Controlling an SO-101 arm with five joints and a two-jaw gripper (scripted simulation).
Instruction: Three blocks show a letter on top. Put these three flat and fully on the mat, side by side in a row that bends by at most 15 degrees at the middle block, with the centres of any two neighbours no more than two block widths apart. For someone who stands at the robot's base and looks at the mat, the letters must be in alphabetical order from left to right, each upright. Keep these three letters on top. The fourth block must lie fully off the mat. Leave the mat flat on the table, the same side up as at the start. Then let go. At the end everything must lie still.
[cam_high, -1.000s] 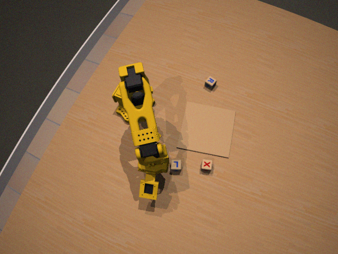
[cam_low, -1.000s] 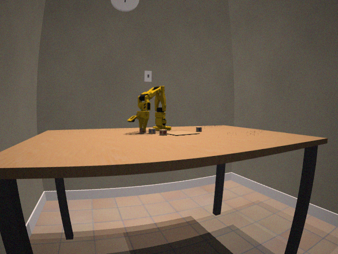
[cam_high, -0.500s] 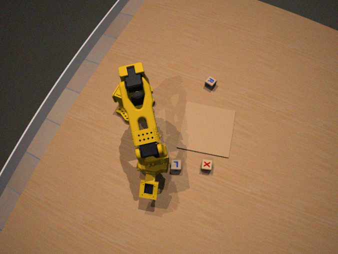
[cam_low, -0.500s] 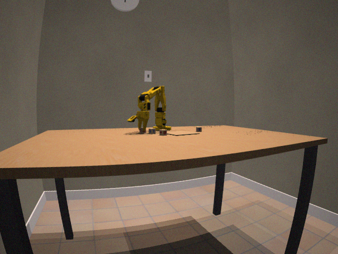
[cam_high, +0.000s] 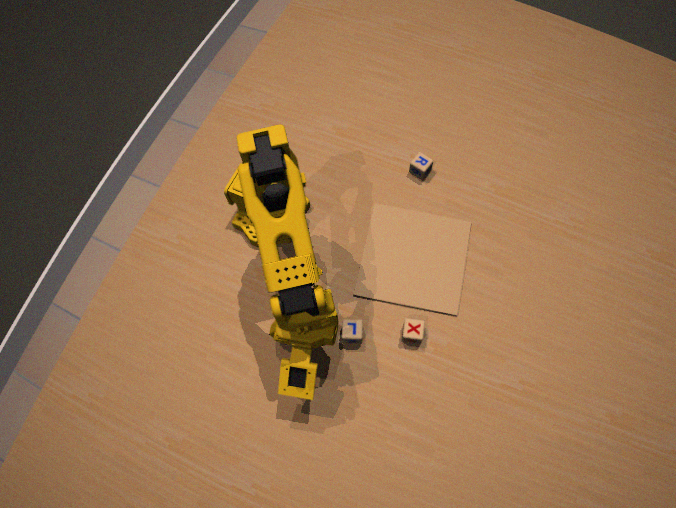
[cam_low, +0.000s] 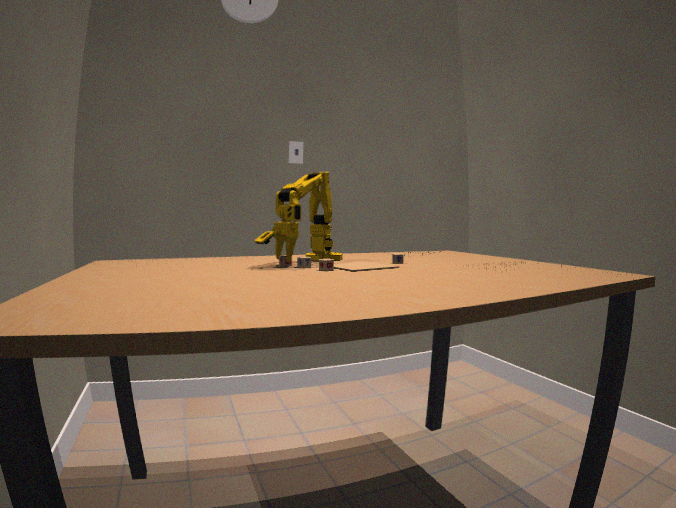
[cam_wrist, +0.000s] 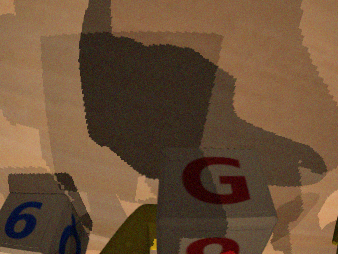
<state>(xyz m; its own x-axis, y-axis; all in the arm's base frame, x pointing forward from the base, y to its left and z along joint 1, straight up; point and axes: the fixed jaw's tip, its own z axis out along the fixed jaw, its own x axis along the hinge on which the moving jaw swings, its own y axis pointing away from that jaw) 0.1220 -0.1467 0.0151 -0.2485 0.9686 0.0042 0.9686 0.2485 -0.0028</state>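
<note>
Four lettered blocks and a mat on the table

The mat (cam_high: 415, 256) is a thin tan square, flat, with no block on it. The R block (cam_high: 420, 164), blue letter on top, sits on the table beyond the mat's far edge, apart from it. The X block (cam_high: 413, 329), red letter on top, sits just off the mat's near edge. The L block (cam_high: 351, 329), blue letter on top, sits left of X, well apart, also off the mat. The G block (cam_wrist: 216, 214) shows a red 9 on top and a red G on its side; it rests flat, left of L, under the arm in the top view.
</note>
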